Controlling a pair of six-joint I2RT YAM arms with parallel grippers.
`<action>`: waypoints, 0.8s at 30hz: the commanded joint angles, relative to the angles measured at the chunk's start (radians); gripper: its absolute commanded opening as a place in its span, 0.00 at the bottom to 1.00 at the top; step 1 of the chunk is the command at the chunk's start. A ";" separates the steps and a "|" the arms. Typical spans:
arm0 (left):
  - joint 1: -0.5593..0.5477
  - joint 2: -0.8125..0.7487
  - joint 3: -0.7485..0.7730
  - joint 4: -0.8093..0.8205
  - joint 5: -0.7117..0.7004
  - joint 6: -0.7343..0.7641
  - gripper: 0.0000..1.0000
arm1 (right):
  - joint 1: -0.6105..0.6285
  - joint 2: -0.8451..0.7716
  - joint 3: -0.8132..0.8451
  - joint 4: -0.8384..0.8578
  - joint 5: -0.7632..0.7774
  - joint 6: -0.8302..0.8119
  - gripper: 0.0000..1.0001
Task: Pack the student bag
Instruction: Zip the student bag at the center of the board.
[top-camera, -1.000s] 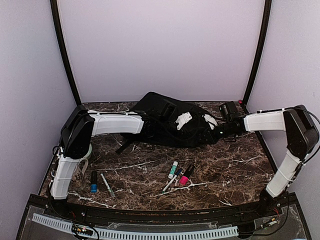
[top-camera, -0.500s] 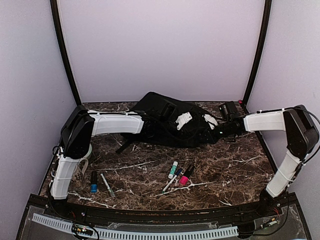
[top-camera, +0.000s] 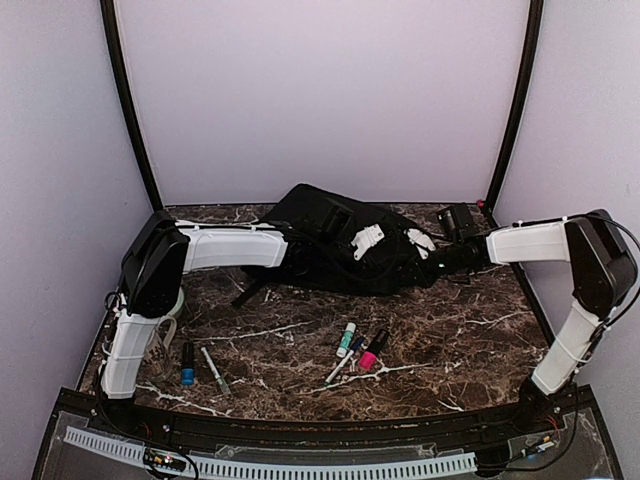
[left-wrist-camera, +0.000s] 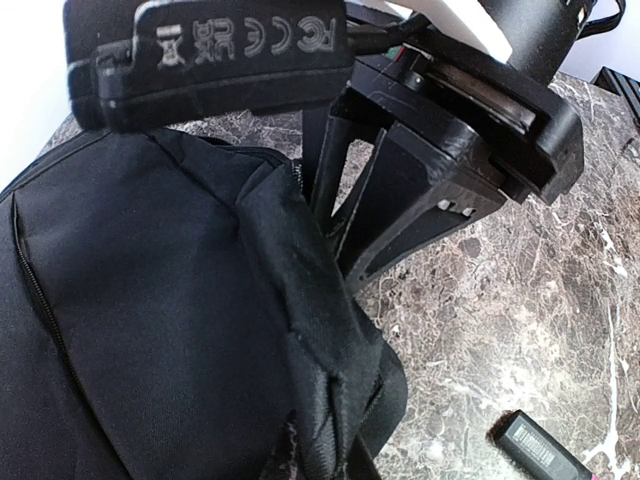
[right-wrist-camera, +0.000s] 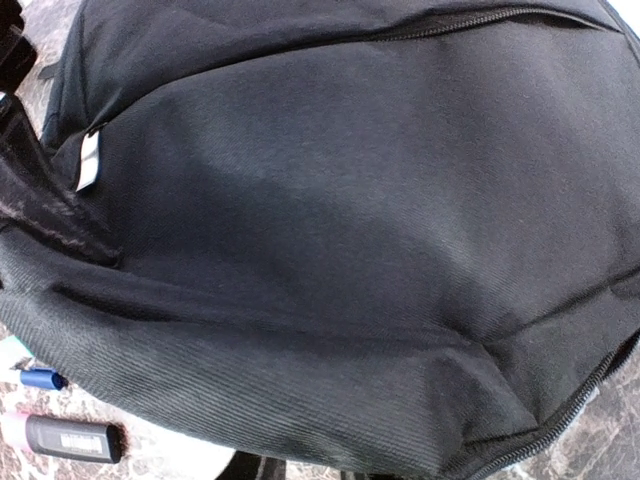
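The student bag (top-camera: 330, 235), a large black fabric backpack, lies at the back middle of the marble table. My left gripper (top-camera: 362, 243) reaches in from the left. In the left wrist view the bag's fabric (left-wrist-camera: 330, 400) bunches into a fold right at my jaws, which are shut on it; the fingers themselves are hidden. My right gripper (top-camera: 424, 246) presses against the bag's right end. The bag's cloth (right-wrist-camera: 330, 250) fills the right wrist view and hides the fingers. The bag's zipper (right-wrist-camera: 470, 25) runs open along its top.
Several markers (top-camera: 358, 350) lie loose in front of the bag, and two more pens (top-camera: 200, 368) lie near the left arm's base. A black and pink marker (right-wrist-camera: 62, 438) shows beside the bag. Enclosure walls stand close on three sides.
My right arm has edged slightly in toward the bag's right end. The left arm, the bag and the markers have not moved.
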 joint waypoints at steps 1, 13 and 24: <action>-0.015 -0.025 0.033 0.054 0.087 -0.008 0.00 | 0.018 0.014 0.016 0.044 -0.036 -0.014 0.15; -0.015 -0.025 0.028 0.038 0.073 0.003 0.00 | 0.015 -0.029 -0.002 -0.018 -0.017 -0.043 0.00; -0.029 -0.069 -0.024 -0.033 0.065 0.062 0.00 | -0.093 -0.023 0.001 -0.216 0.022 -0.122 0.00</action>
